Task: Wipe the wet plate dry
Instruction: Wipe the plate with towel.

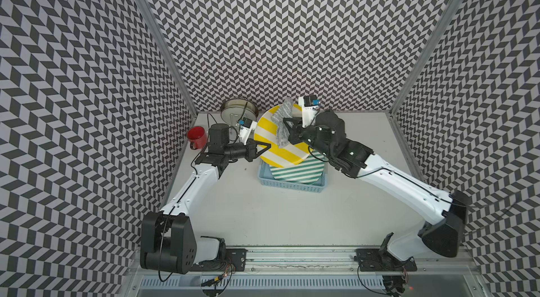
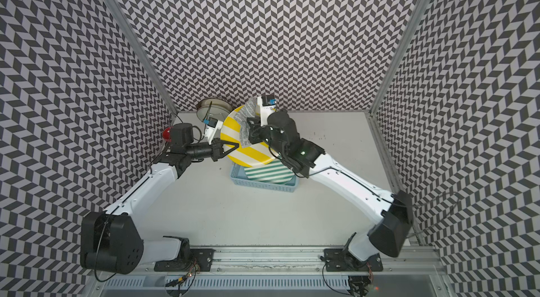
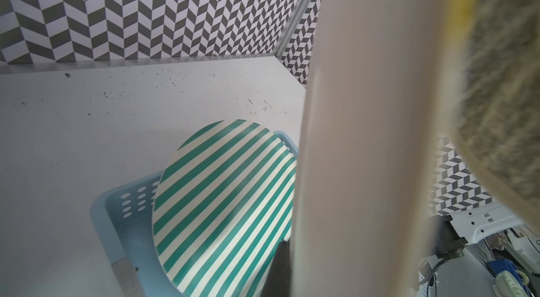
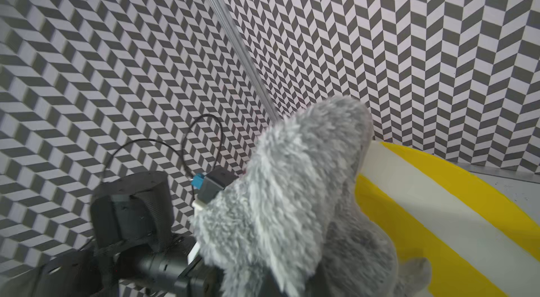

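Observation:
A yellow-and-white striped plate is held up tilted above the basket. My left gripper is shut on its left rim. In the left wrist view the plate's pale underside shows as a broad upright band beside one dark finger. My right gripper is shut on a fluffy grey cloth, which lies against the plate's upper face. In the right wrist view the cloth hides the jaws and covers part of the plate.
A light blue basket under the raised plate holds a green-and-white striped plate. A red mug stands by the left wall. A metal bowl sits at the back wall.

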Available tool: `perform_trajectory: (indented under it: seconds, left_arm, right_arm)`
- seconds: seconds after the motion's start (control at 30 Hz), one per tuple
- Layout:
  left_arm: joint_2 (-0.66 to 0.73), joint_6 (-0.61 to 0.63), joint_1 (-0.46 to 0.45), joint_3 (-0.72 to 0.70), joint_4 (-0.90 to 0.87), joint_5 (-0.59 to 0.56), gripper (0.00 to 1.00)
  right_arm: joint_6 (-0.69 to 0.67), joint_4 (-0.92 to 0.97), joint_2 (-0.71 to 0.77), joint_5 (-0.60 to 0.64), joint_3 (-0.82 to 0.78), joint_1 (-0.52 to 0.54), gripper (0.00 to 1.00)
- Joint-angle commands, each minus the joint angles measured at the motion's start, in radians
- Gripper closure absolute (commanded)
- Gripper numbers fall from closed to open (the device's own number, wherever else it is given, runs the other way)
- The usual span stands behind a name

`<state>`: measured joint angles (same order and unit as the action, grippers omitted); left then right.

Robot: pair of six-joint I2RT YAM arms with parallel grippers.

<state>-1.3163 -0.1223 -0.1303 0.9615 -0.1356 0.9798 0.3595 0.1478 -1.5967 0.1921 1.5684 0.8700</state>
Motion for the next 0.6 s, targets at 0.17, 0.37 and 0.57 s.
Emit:
perform_trajectory:
  seconds: [0.17,0.37,0.57]
  left_arm:
    - [0.040,-0.017,0.000,-0.004,0.090,0.079,1.00]
    - [0.045,-0.014,0.001,-0.007,0.091,0.079,1.00]
    - [0.041,-0.021,0.002,-0.003,0.093,0.112,1.00]
  right_arm:
    - [-0.006,0.109,-0.298,0.219,0.372,0.023,1.00]
    - [0.063,0.145,-0.292,0.352,0.290,-0.006,1.00]
    - [0.129,0.061,-0.115,0.293,0.004,-0.122,1.00]
